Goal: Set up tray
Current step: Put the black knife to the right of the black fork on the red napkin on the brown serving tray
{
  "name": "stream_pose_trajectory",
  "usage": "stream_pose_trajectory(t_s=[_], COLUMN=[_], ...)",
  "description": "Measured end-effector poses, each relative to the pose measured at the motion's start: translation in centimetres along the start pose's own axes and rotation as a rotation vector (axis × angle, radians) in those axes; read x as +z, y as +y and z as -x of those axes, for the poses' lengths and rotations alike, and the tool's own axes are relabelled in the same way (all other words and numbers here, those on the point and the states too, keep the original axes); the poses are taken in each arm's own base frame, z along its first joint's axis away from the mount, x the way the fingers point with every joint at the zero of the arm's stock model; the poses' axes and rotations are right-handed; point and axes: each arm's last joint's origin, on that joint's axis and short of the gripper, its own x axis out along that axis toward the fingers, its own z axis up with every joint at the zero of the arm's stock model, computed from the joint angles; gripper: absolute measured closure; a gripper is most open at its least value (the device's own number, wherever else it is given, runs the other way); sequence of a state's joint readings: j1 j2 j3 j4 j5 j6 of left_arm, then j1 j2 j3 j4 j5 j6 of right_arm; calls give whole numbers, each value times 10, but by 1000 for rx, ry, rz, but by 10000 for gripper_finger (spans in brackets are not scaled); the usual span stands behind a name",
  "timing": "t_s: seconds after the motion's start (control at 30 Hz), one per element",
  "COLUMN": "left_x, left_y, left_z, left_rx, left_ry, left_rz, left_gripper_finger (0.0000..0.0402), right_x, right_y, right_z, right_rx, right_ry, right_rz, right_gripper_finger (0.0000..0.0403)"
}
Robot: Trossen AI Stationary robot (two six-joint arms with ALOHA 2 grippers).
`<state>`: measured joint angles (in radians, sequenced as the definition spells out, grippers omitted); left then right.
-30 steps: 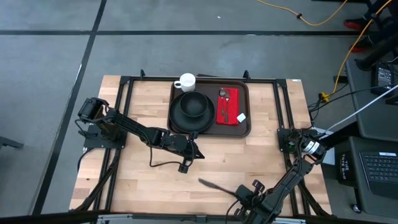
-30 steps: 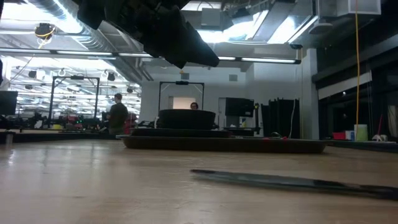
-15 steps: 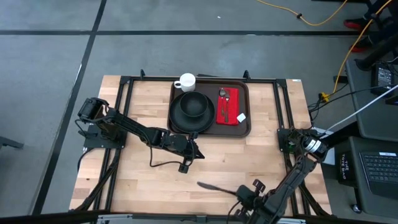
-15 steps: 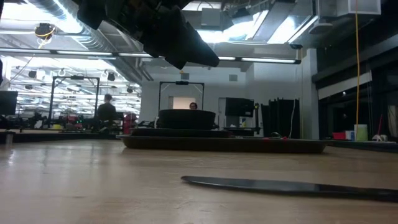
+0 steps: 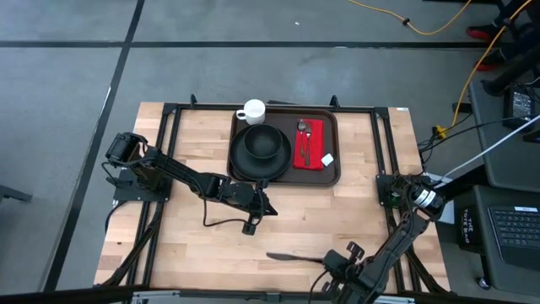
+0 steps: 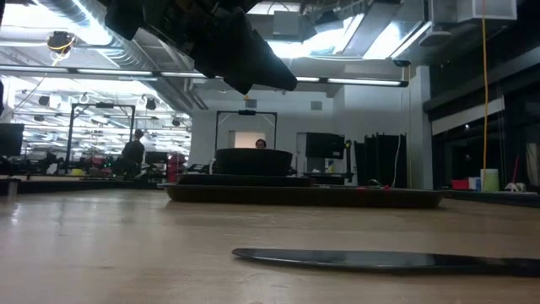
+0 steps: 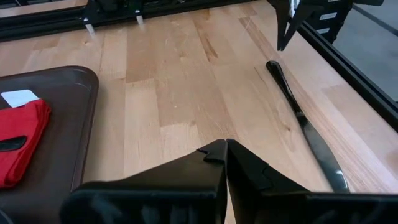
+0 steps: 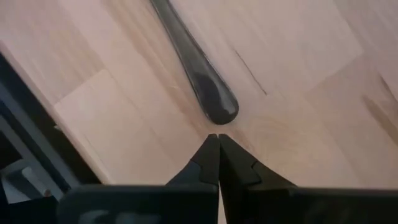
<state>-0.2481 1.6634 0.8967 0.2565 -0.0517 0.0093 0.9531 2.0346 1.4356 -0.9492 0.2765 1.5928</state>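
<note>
Wooden table (image 5: 194,236), seen from above, with the tray (image 5: 333,173), a dark brown rectangle with a raised rim, lying toward 12 o'clock on its surface. On the tray: a black bowl (image 5: 260,145) set on a round black plate (image 5: 239,166) in the tray's 9 o'clock half, and a red napkin (image 5: 310,150) in its 3 o'clock half carrying a spoon (image 5: 302,127) and a small white tag (image 5: 326,159). A white cup (image 5: 251,111) stands at the tray's 11 o'clock corner, at or just over the rim. The left arm reaches in from 9 o'clock; the left gripper (image 5: 268,208) hangs above bare wood just off the tray's 6 o'clock edge, fingers (image 7: 186,171) pressed together with nothing between them. The right arm enters from 4 o'clock; the right gripper (image 5: 329,263) sits low at the table's 6 o'clock edge, its fingers (image 8: 210,155) likewise together and empty, tips at the rounded handle end of a dark knife (image 5: 291,256), just short of touching it. The knife lies flat on the wood, well apart from the tray, its blade pointing toward 9 o'clock.
</note>
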Motion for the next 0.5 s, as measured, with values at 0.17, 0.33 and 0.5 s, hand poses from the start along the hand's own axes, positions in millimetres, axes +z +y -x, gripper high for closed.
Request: stream_pose_trajectory(t_s=[0.17, 0.33, 0.5], left_x=[0, 0, 0], left_y=[0, 0, 0], left_z=[0, 0, 0], left_rx=[0, 0, 0], left_ry=[0, 0, 0], left_rz=[0, 1, 23], left_gripper_finger=[398, 398, 398], right_x=[0, 3, 6], right_y=[-1, -2, -2], right_z=[-1, -1, -2], right_rx=[-9, -15, -22], right_ry=[-4, -41, -43], right_rz=[4, 3, -5], right_gripper_finger=[403, 403, 403])
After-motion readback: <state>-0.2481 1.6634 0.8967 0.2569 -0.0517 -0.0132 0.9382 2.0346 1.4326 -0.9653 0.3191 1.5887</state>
